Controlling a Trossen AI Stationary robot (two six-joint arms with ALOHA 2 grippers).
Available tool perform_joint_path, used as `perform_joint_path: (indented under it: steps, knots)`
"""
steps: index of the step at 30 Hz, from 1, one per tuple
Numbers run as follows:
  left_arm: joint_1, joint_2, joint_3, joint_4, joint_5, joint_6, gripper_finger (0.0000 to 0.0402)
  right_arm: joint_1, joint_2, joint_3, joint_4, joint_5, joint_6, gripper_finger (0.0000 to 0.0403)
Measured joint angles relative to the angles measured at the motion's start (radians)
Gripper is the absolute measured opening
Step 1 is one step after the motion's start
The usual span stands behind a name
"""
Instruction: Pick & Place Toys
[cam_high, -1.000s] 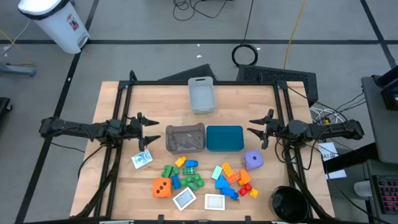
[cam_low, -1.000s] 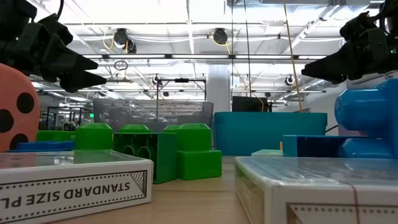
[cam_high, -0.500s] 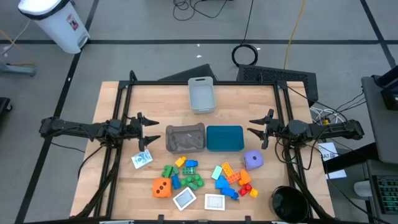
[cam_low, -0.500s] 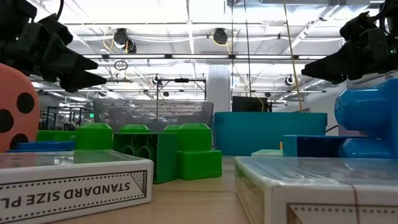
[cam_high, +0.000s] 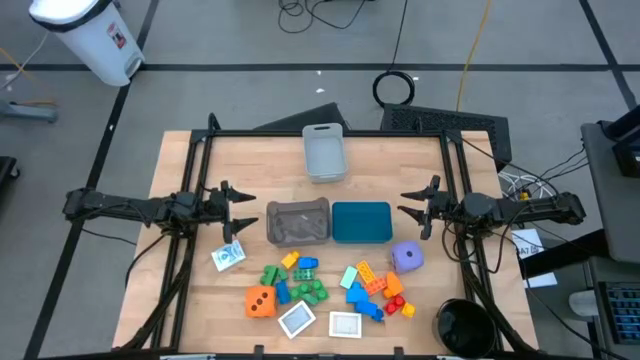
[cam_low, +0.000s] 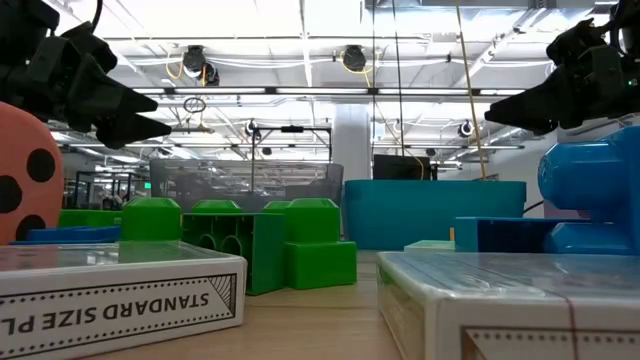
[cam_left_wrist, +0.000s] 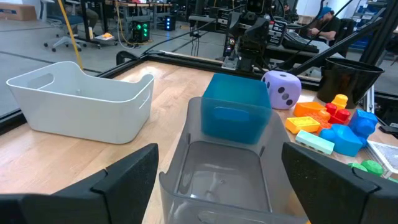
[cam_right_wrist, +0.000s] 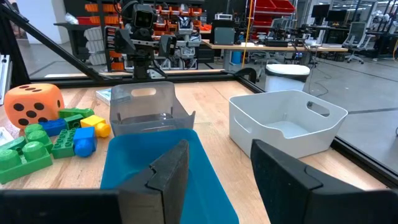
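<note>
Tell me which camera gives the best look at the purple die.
The left wrist view: the purple die shows large and unblocked, dots visible, beyond the teal bin. The high view shows it small from above, right of the brick pile. In the low and right wrist views I can't find it.

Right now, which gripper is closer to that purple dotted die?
The right gripper, just above and beside the purple die. The left gripper hovers across the table, beyond both bins.
</note>
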Motion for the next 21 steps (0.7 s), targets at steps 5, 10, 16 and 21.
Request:
perform_joint_path:
  steps: [5,10,16,21]
  knots:
    - [0.000,0.000,0.000,0.000,0.000,0.000,0.0347,0.000,0.000,0.000,0.000,0.000,0.000,0.0167]
    - [0.000,0.000,0.000,0.000,0.000,0.000,0.0347,0.000,0.000,0.000,0.003,0.000,0.042,0.0166]
    - [0.000,0.000,0.000,0.000,0.000,0.000,0.0347,0.000,0.000,-0.007,0.014,-0.001,0.259,0.0165]
    - [0.000,0.000,0.000,0.000,0.000,0.000,0.0347,0.001,0.004,-0.081,0.116,-0.002,0.468,0.0164]
